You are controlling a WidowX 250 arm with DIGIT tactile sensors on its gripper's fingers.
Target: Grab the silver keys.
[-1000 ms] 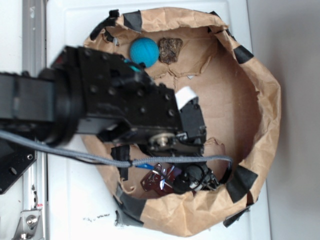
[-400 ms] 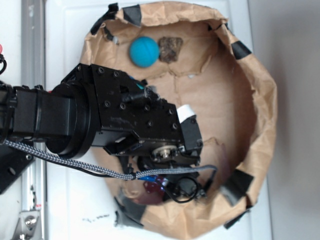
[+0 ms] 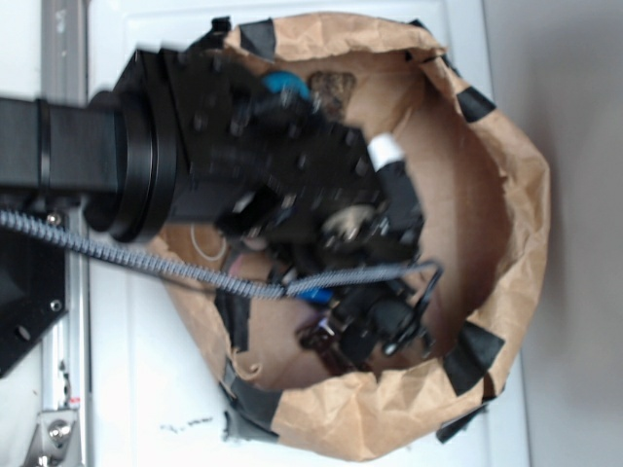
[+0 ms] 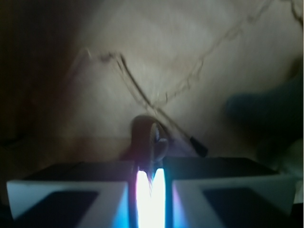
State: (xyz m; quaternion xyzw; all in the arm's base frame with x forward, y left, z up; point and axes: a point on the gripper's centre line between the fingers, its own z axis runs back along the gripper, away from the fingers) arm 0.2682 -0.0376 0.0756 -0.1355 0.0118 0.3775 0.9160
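- My gripper (image 4: 151, 183) has its two pale fingers (image 4: 71, 197) drawn nearly together, with only a thin bright slit left between them in the wrist view.
- The silver keys (image 4: 146, 138) are pinched in that slit: a dark brownish flat blade stands up out of the gap toward 12 o'clock, with a silvery glint at its right edge (soft focus, so I cannot count the keys).
- Seen from outside, the keys (image 3: 319, 336) show as a small reddish-brown lump with pale glints at about 6 o'clock of the paper bag (image 3: 506, 195), just at 9 o'clock of my gripper (image 3: 375, 326); motion blur keeps me from seeing the grip itself there.
- The bag lies open with its crumpled brown rim rolled back and held by strips of black tape (image 3: 470, 355); it rests on a white table (image 3: 136, 409).
- My black arm comes in from 9 o'clock and covers most of the left half of the bag.
- A grey braided cable (image 3: 146, 263) runs from 9 o'clock across my wrist toward the gripper.
- A blue ball (image 3: 285, 83) peeks out past my arm at about 12 o'clock of the bag, mostly hidden.
- Just at 3 o'clock of the ball sits a dark brown lump (image 3: 331, 86) on the bag floor, well apart from the keys.
- In the wrist view the creased brown paper floor (image 4: 190, 57) fills the background, and a dark blurred shape (image 4: 268, 107) sits at 3 o'clock (I cannot tell what it is).
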